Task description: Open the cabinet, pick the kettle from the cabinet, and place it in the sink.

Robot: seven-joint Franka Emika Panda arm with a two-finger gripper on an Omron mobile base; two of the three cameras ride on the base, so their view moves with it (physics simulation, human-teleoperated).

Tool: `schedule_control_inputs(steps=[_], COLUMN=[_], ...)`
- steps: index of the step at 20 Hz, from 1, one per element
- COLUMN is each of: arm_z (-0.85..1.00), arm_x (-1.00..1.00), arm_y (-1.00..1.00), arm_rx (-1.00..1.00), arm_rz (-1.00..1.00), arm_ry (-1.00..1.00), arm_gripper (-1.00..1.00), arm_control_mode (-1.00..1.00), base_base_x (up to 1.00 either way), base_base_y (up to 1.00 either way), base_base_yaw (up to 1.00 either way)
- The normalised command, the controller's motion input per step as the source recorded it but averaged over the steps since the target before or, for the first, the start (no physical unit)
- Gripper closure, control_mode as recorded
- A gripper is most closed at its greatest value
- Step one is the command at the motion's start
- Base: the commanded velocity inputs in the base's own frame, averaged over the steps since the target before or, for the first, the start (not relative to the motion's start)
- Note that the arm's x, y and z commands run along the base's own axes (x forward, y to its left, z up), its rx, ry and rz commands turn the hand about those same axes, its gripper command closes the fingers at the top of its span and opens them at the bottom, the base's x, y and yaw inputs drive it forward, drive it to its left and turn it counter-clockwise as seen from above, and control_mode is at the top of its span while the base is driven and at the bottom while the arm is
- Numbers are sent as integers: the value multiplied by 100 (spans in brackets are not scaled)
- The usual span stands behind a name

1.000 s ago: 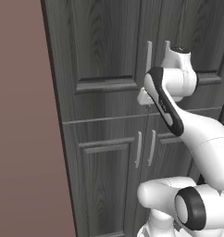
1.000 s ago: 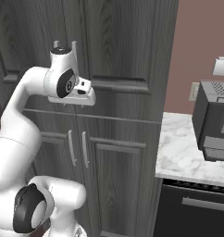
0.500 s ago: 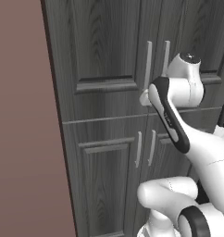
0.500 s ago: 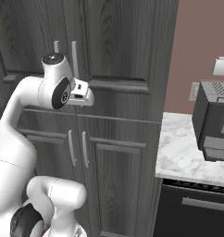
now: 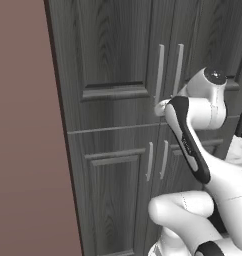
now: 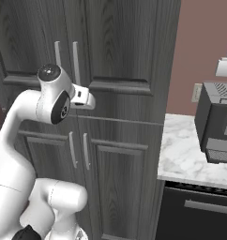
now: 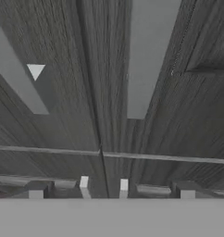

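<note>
The tall dark grey cabinet stands with both upper doors shut. Its two long silver bar handles flank the centre seam. My gripper is open, its fingertips set wide apart with nothing between them. It faces the door seam just below those handles, close to the wood. In the hand view one bar handle runs up right of the seam and the other slants at left. From the right base view, the white hand sits level with the handles' lower ends. The kettle is hidden and the sink is out of view.
Shorter lower doors with small handles sit under the upper pair. A brown wall borders the cabinet's left side. To the right are a white marble counter with a dark appliance and a black front below it.
The wrist and hand have sunk a little toward the lower ends of the bar handles, and the fingers have spread wider. The cabinet doors have not moved.
</note>
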Motion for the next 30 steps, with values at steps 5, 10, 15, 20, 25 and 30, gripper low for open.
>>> schedule_control_inputs(steps=[5, 10, 15, 20, 25, 30], arm_z=[10, 16, 22, 25, 25, 16], arm_x=[-5, -1, 0, 0, 0, 1], arm_y=[-7, -2, -6, -8, -7, -2], arm_rx=[1, 0, 0, 0, 0, 0], arm_rz=[0, -3, -6, -6, 0, 1], arm_ry=[-20, -9, 0, 0, 0, -6], arm_gripper=[-100, -100, -100, -100, -100, -100], arm_control_mode=[-100, -100, -100, -100, -100, -100], base_base_x=[0, 0, 0, 0, 0, 0], base_base_y=[0, 0, 0, 0, 0, 0], base_base_yaw=[0, 0, 0, 0, 0, 0])
